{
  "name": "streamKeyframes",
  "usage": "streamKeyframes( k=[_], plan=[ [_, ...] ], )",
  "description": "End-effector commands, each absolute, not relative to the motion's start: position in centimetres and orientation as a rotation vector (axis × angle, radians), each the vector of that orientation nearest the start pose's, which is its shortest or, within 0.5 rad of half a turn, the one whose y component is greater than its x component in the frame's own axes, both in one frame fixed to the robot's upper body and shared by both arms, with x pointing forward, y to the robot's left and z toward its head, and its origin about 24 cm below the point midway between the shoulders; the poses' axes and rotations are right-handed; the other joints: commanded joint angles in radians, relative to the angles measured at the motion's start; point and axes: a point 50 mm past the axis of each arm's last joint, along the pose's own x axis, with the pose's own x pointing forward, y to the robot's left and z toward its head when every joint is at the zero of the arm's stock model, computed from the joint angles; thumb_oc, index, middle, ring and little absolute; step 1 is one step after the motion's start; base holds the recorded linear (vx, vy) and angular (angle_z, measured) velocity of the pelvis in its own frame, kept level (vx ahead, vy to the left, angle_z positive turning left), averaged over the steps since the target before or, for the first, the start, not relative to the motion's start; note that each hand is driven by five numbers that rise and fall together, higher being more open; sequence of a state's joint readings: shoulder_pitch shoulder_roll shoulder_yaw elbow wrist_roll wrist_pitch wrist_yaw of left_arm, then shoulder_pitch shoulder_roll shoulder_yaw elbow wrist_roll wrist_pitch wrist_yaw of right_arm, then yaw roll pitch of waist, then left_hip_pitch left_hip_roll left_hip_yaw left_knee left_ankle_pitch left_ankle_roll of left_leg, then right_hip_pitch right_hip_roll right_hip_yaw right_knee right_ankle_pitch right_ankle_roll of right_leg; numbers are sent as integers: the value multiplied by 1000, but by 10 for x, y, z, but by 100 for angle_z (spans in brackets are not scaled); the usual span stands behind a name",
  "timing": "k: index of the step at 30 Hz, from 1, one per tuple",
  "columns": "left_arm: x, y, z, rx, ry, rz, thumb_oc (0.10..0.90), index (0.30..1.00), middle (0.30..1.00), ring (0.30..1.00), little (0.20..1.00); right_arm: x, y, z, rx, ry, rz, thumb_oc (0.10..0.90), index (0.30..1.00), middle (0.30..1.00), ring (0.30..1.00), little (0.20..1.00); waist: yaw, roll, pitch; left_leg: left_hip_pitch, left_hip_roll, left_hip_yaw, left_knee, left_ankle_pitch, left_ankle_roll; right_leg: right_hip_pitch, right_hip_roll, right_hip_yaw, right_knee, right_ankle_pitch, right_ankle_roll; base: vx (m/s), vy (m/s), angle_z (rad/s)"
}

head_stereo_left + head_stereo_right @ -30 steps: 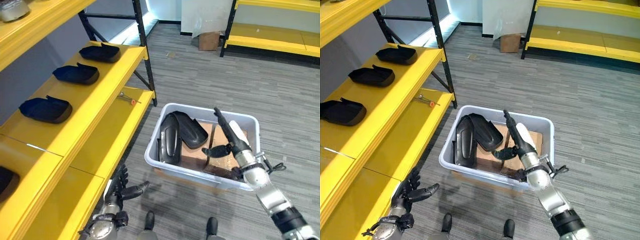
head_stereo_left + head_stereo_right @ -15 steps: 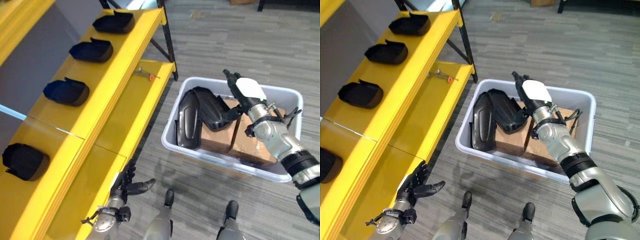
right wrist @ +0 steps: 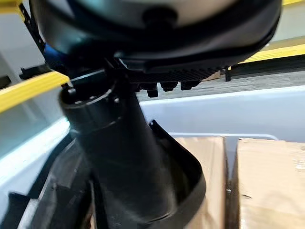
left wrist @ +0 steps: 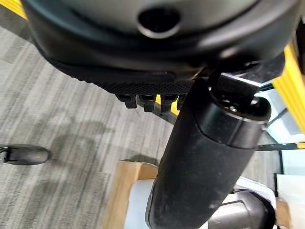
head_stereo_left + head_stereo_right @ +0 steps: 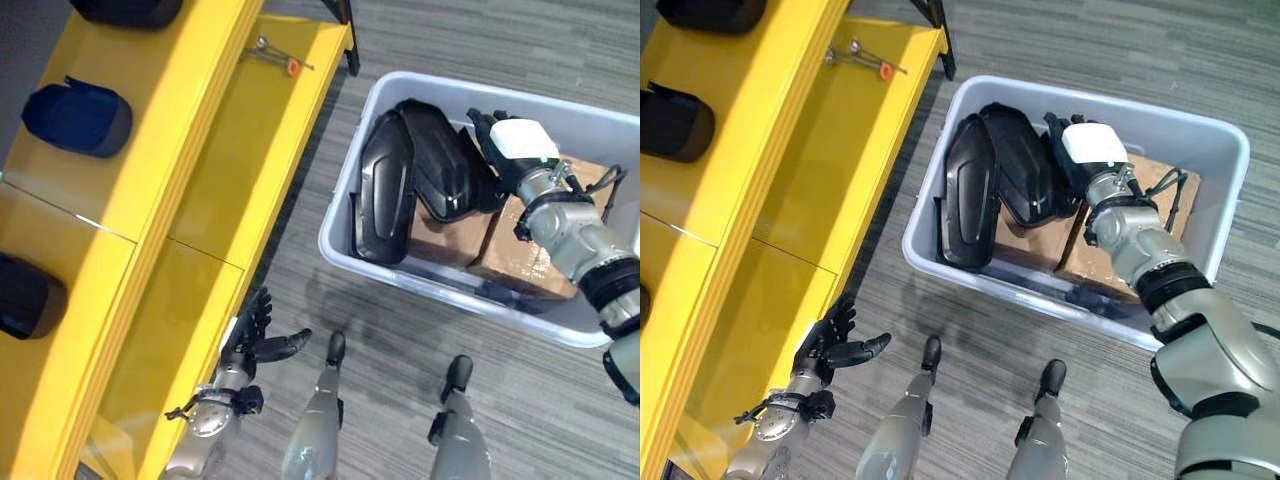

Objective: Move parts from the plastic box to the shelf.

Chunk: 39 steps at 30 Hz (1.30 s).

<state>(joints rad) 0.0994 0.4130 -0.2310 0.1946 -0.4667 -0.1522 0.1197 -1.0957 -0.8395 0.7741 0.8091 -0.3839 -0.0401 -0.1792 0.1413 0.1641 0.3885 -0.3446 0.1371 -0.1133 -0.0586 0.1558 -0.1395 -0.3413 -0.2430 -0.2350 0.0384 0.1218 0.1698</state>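
Touching part [image 5: 440,170], right hand [image 5: 510,150] extended

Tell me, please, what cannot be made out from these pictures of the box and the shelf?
- Whether the right hand grips the black part: its fingers are hidden behind the hand's white-covered back in the eye views and by the thumb in the right wrist view.
- The plastic box: its far right end is cut off by the left eye view's edge.
- The small tool on the lower shelf: too small to identify.

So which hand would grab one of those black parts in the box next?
Probably the right hand: it is already inside the plastic box against a black part. The left hand hangs open near the shelf.
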Motion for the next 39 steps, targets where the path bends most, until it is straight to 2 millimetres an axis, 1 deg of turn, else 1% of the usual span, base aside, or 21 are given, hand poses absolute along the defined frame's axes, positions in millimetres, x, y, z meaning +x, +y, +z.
streamKeyframes(
  k=[1,6,10,14,20,26,30,32,34,36,38,39],
  plan=[
    [228,214,22,-12,45,29,900,1000,1000,1000,1000,393,-228,293,-1695,-440,-181,900,1000,1000,1000,1000,22,-38,-24,39,58,19,-23,58,-26,-59,-8,25,148,-70,-18,3,-40,-1],
    [231,213,24,-15,32,27,900,1000,1000,1000,1000,394,-228,293,-1756,-428,-168,900,1000,1000,1000,1000,28,-45,-10,16,65,13,-24,69,-28,-81,-5,24,152,-67,-18,5,-15,-1],
    [234,213,27,-14,19,39,900,1000,1000,1000,1000,395,-225,288,-1785,-420,-141,900,1000,1000,1000,1000,28,-52,2,0,68,7,-24,75,-30,-95,-3,22,156,-66,-18,5,-8,0],
    [237,213,30,-12,5,49,900,1000,1000,1000,1000,399,-226,273,-1790,-367,-111,900,1000,1000,1000,1000,38,-62,15,-18,67,-5,-28,86,-29,-122,3,26,158,-59,-18,0,0,0],
    [241,210,32,-16,-10,46,900,1000,1000,1000,1000,401,-225,263,-1802,-346,-88,900,1000,1000,1000,1000,37,-60,31,-39,62,-4,-27,88,-27,-143,-2,25,162,-58,-18,0,0,0],
    [245,207,36,-19,-29,48,900,1000,1000,1000,1000,403,-228,269,-1805,-342,-136,900,1000,1000,1000,1000,45,-53,57,-70,56,-11,-26,97,-30,-168,-8,20,165,-54,-17,0,0,0],
    [246,206,36,-20,-30,53,900,1000,1000,1000,1000,404,-223,273,-1808,-358,-144,900,1000,1000,1000,1000,47,-55,76,-94,53,-18,-27,101,-31,-189,-9,18,168,-52,-18,-3,-8,2],
    [247,205,37,-20,-33,53,900,1000,1000,1000,1000,405,-226,271,-1813,-343,-154,900,1000,1000,1000,1000,51,-54,83,-101,52,-23,-28,102,-33,-198,-11,18,174,-58,-17,8,-21,6],
    [250,204,41,-20,-53,59,900,1000,1000,1000,1000,406,-227,271,-1841,-338,-160,900,1000,1000,1000,1000,57,-51,99,-137,51,-33,-29,113,-37,-224,-12,10,171,-48,-16,-7,-34,9],
    [250,203,40,-21,-53,59,900,1000,1000,1000,1000,406,-229,269,-1846,-329,-168,900,1000,1000,1000,1000,57,-50,104,-141,51,-36,-29,111,-38,-228,-14,9,175,-53,-15,8,-27,5],
    [251,202,41,-23,-58,58,900,1000,1000,1000,1000,406,-232,266,-1876,-308,-174,900,1000,1000,1000,1000,58,-50,110,-150,48,-40,-29,112,-37,-234,-15,6,176,-53,-15,4,-22,3],
    [252,201,42,-20,-63,57,900,1000,1000,1000,1000,407,-237,260,-1927,-281,-174,900,1000,1000,1000,1000,59,-48,116,-161,47,-45,-29,112,-37,-244,-17,5,176,-52,-14,0,-6,8]
  ],
)
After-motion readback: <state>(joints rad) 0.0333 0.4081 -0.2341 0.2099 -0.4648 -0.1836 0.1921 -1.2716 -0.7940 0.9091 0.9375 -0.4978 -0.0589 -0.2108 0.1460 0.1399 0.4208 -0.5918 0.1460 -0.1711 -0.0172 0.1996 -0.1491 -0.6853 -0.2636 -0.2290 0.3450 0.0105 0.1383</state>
